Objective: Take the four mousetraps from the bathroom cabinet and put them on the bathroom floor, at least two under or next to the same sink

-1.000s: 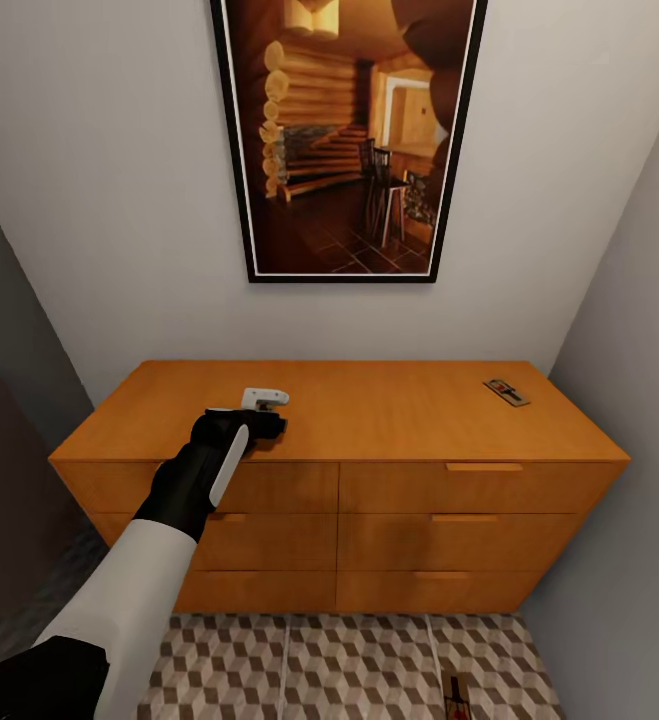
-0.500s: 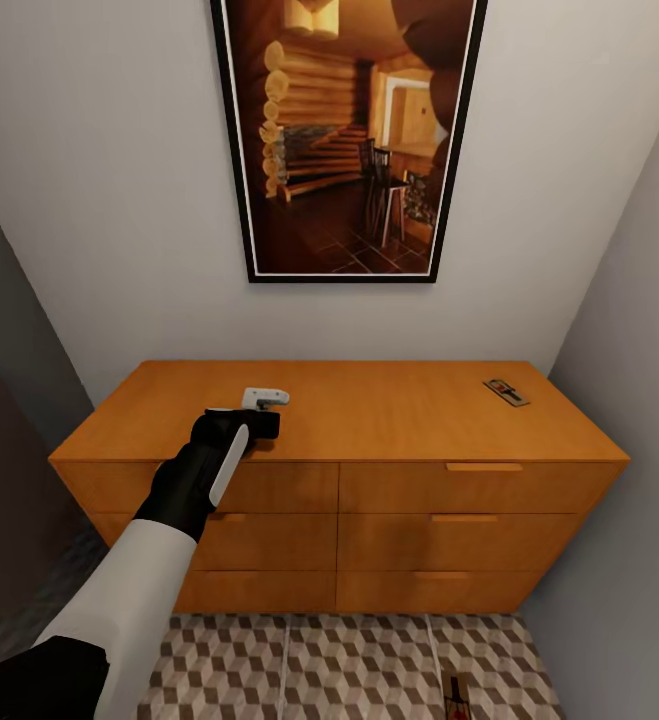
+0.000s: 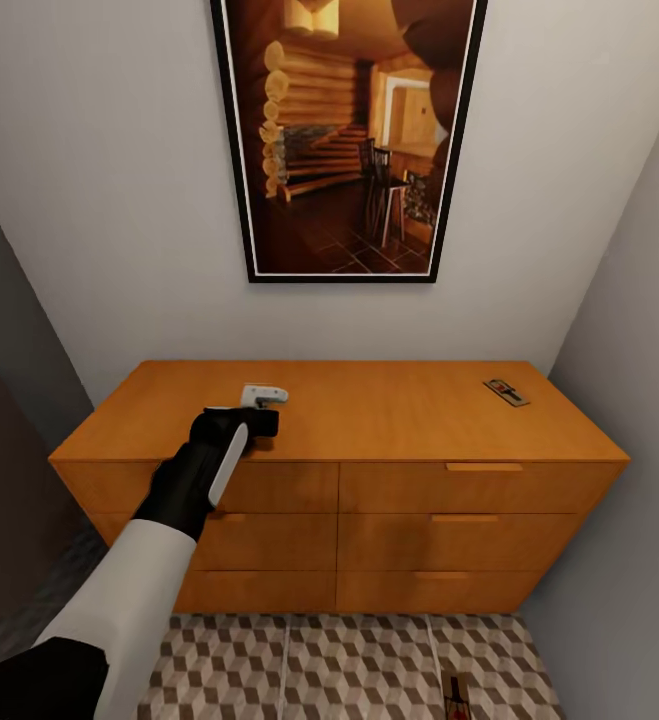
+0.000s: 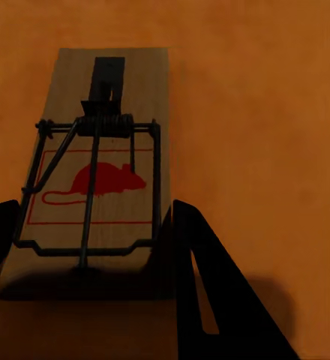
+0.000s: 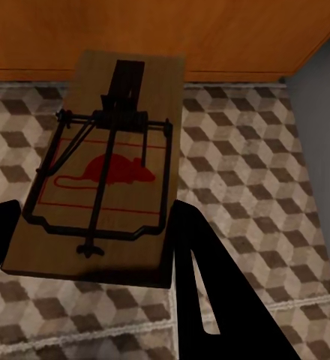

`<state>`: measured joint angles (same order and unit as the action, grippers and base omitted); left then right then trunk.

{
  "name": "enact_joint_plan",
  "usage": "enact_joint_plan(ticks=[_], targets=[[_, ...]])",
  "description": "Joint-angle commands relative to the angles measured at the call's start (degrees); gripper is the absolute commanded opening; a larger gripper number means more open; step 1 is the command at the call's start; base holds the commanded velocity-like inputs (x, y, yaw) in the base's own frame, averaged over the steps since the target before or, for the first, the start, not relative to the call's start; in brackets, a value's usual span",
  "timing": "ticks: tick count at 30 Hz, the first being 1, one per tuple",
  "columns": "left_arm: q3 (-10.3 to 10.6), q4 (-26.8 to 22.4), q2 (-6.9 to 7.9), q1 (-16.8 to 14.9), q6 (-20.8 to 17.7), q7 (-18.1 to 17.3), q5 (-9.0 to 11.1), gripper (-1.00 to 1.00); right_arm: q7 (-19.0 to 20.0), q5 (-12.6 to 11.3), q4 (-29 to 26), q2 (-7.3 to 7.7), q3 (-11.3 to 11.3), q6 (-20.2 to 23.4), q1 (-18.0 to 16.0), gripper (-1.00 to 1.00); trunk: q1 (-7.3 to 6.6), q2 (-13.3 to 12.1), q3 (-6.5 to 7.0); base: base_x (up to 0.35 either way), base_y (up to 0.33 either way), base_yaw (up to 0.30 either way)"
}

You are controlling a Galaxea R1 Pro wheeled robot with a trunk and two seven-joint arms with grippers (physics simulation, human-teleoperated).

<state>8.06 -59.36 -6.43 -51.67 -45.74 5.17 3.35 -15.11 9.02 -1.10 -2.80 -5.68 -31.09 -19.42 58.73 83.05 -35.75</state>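
The left claw (image 3: 265, 412) is seen over the flat top of the cabinet (image 3: 369, 410), near its front left part. In the left wrist view a mousetrap (image 4: 97, 172) lies flat on the orange wood between the two dark fingers (image 4: 210, 292), which stand at its two long sides. Whether they already press on the board cannot be told, so the state of this claw is left undecided.

In the right wrist view a second mousetrap (image 5: 105, 172) sits between the fingers of the right claw (image 5: 90, 262), above the patterned bathroom floor (image 5: 247, 187) and in front of the cabinet's base. It appears to be carried, with the claw closed on its board.

A third mousetrap (image 3: 506, 392) lies on the cabinet top near the back right corner, well apart from the left claw. A small dark and red object (image 3: 458, 697) is seen above the floor tiles at the lower edge of the head view; it is the trap in the right claw.

The step in hand is judged to be the pick-up of the left trap. The board should be gripped by its long edges, squarely and low, with the wire bar and spring left untouched, and lifted straight up.

Each trap is a pale wooden board with a dark wire frame, a coil spring and a red mouse print.
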Motion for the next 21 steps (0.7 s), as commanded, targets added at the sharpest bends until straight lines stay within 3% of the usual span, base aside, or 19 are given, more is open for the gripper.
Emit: enact_joint_plan(ticks=[1, 12, 21], targets=[[0.1, -1.3, 0.02, 0.0, -0.3, 0.5, 0.3, -1.00, 0.0, 0.4, 0.0, 0.00, -0.5, -0.2, 0.0, -1.00, 0.00, 0.0, -0.05, 0.000, 0.000, 0.000], [0.2, -11.4, 0.02, 0.0, -0.9, 0.6, 0.3, -1.00, 0.0, 0.4, 0.0, -0.01, -0.5, -0.2, -0.1, -1.00, 0.00, 0.0, -0.05, 0.000, 0.000, 0.000], [0.2, -12.6, 0.04, 0.0, -1.1, 0.6, 0.3, -1.00, 0.0, 0.4, 0.1, 0.01, -0.5, -0.2, 0.0, -1.00, 0.00, 0.0, -0.05, 0.000, 0.000, 0.000]])
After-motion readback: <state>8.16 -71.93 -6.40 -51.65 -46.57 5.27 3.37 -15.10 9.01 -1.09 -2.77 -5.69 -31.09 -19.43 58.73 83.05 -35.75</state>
